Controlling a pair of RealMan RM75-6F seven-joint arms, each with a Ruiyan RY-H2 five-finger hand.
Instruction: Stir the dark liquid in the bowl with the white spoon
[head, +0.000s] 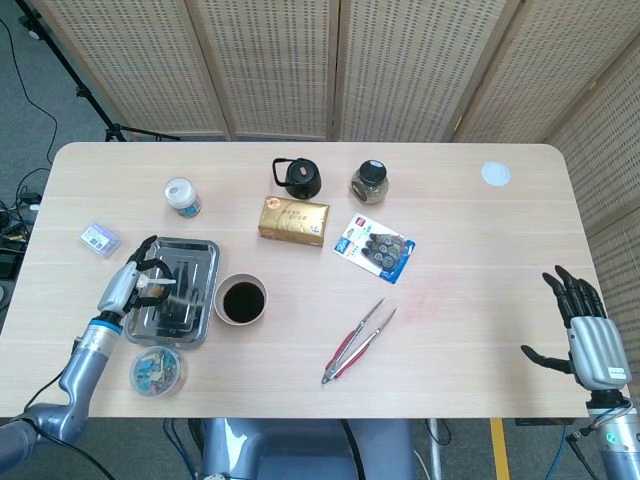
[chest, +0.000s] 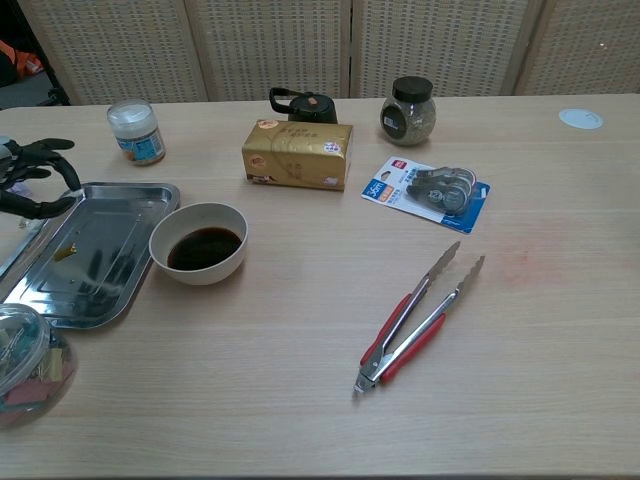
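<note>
The white bowl (head: 241, 299) (chest: 198, 243) of dark liquid stands on the table just right of the metal tray (head: 200, 255) (chest: 150, 195). My left hand (head: 125, 290) (chest: 35, 180) hovers at the tray's left edge, well left of the bowl. It pinches the white spoon (head: 163, 284), which pokes out over the tray and is blurred. In the chest view the spoon is only a faint streak below the hand. My right hand (head: 583, 331) hangs over the table's front right corner with its fingers spread and nothing in it.
Red-handled tongs (head: 356, 340) lie right of the bowl. A gold box (head: 293, 220), black kettle (head: 299, 178), dark jar (head: 368, 183) and blister pack (head: 375, 247) sit behind. A white jar (head: 182, 196) and a clear tub (head: 157, 369) flank the tray.
</note>
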